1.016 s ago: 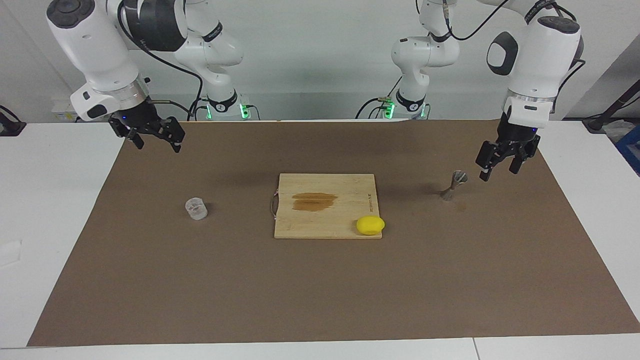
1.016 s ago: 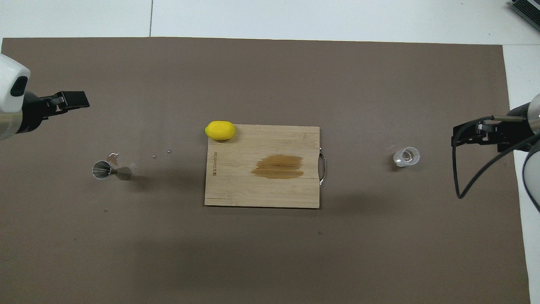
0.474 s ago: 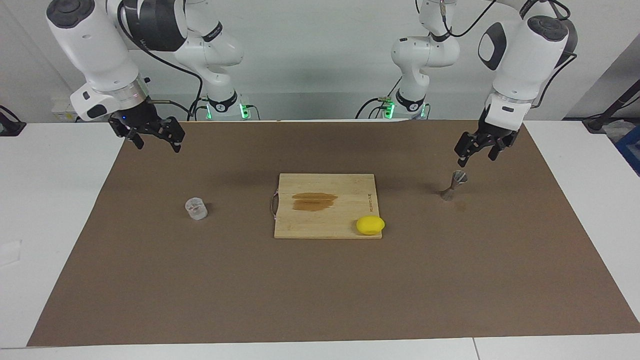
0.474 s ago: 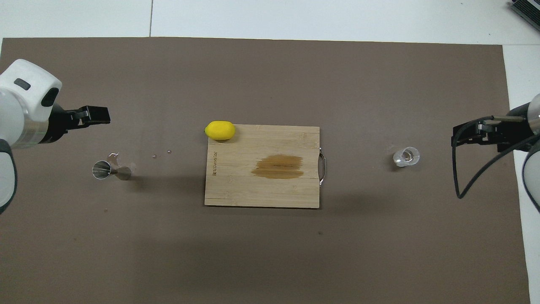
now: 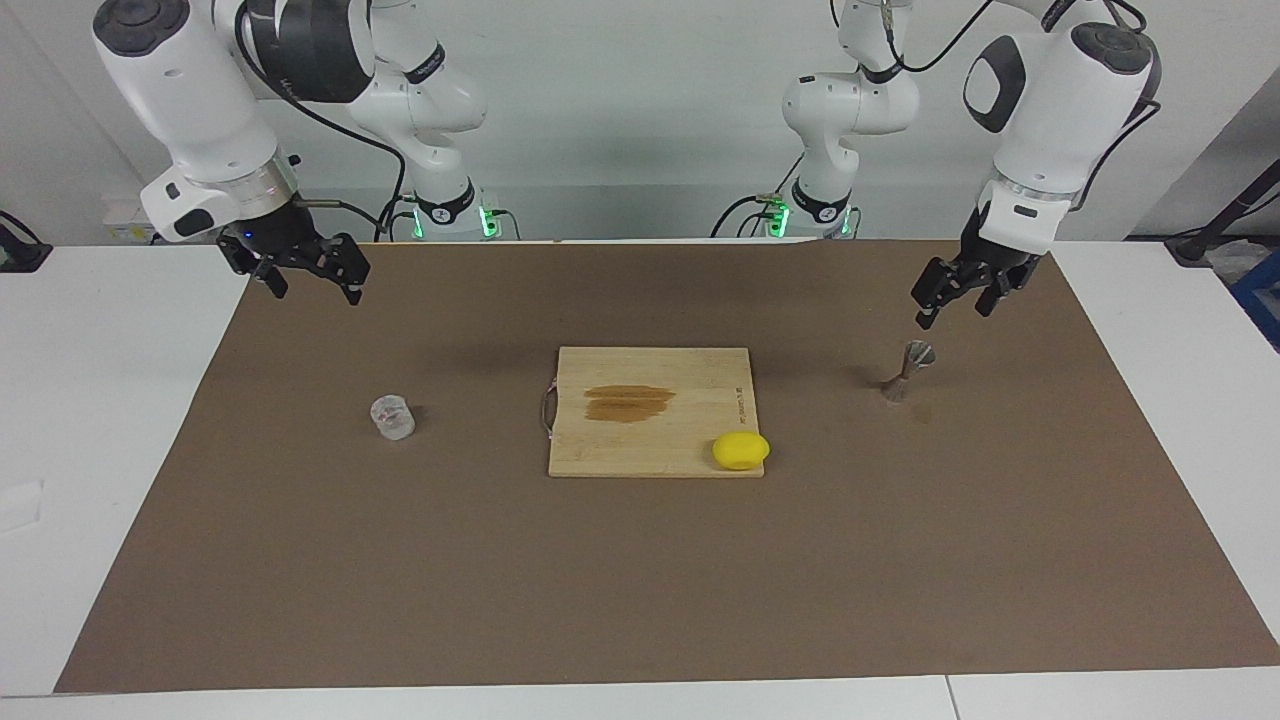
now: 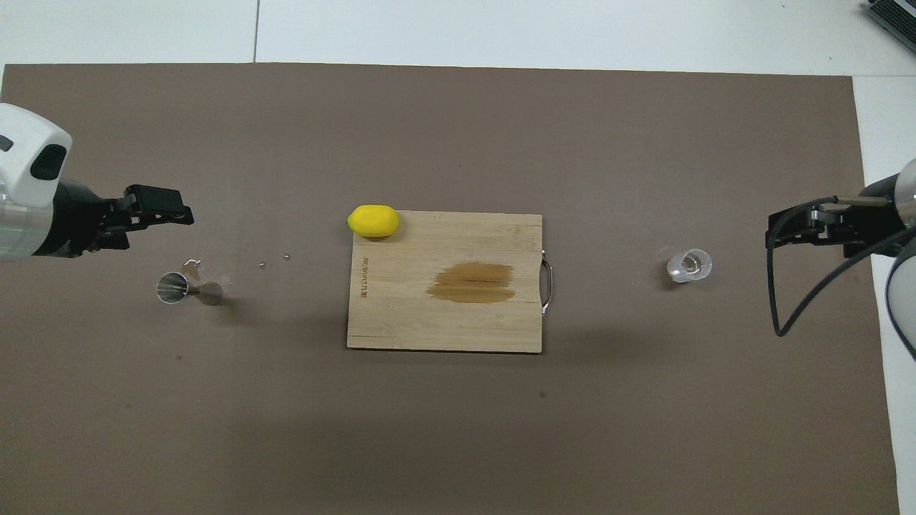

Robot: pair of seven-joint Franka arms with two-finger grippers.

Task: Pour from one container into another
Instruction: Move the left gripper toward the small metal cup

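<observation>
**Both my pincers empty, cup and jigger standing at the two ends**

My left gripper [image 5: 947, 308] hangs in the air over the brown mat [image 5: 640, 600], high above the small grey metal jigger [image 5: 906, 371] with the hourglass shape, but not touching it. Its fingers stand apart and hold nothing. I judge that I keep it there in order to come down on the narrow waist of the jigger, which is the easiest part to clamp.

My right gripper [image 5: 312, 282] waits over the edge of the mat at the right arm's end of the table, fingers apart also, empty. The small clear glass cup [image 5: 392, 417], short and round, stands upright on the mat, well apart from this gripper. Cup and jigger are at the two ends, each near to one arm, so I think each arm takes its own vessel before any pouring. Nothing is lifted yet.

Between them lies the pale wooden cutting board [image 5: 650, 411] with a darker brown stain in its middle, and a yellow lemon [image 5: 741, 450] rests on the board's corner.

The facing view shows me the height: my left gripper is clearly above the jigger, with air between. The overhead view hides this, but it shows the jigger's open mouth [image 6: 172, 288], some small wet spots [image 6: 274, 260] on the mat beside it, and that the glass cup [image 6: 690, 265] looks almost empty.
</observation>
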